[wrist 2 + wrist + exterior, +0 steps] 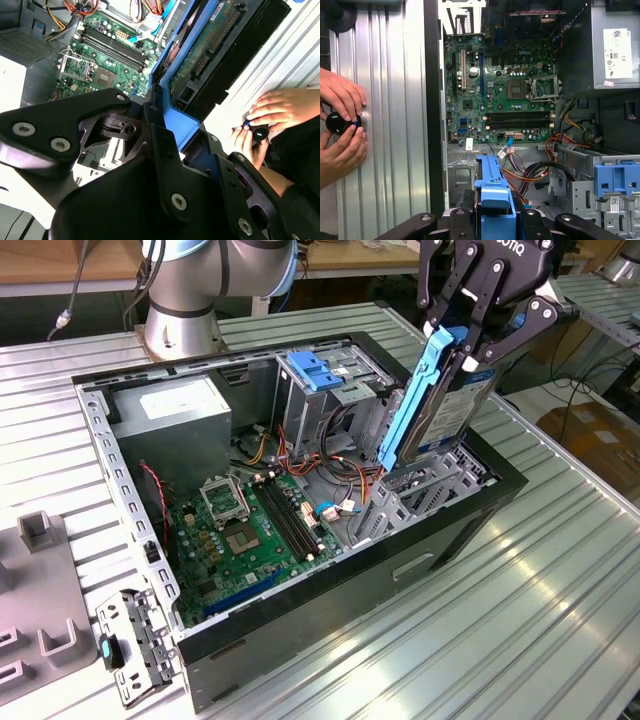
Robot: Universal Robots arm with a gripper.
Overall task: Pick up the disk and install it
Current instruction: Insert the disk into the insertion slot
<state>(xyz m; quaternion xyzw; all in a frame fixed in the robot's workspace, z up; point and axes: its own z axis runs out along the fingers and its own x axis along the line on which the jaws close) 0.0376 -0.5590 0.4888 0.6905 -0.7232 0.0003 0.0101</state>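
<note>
The gripper [468, 348] has its fingers [500, 335] closed on the upper end of the disk [452, 410], so the disk hangs upright and a little tilted, with its blue bracket [410, 405] towards the exterior view's left. Its lower end is at the metal drive bay [420, 498] in the corner of the computer case [470, 520]; I cannot tell if it touches the bay. I judge the disk stiff, rather heavy for its thickness, smooth on the metal faces and sensitive to knocks. The green circuit side [210, 47] is bare, so the hold is better on the edges and bracket. Deeper in the case lie the motherboard [250, 530] and the grey power supply [175, 415]. On the table [395, 100] beside the case, a person's hands [342, 125] hold a black knob [339, 123].
</note>
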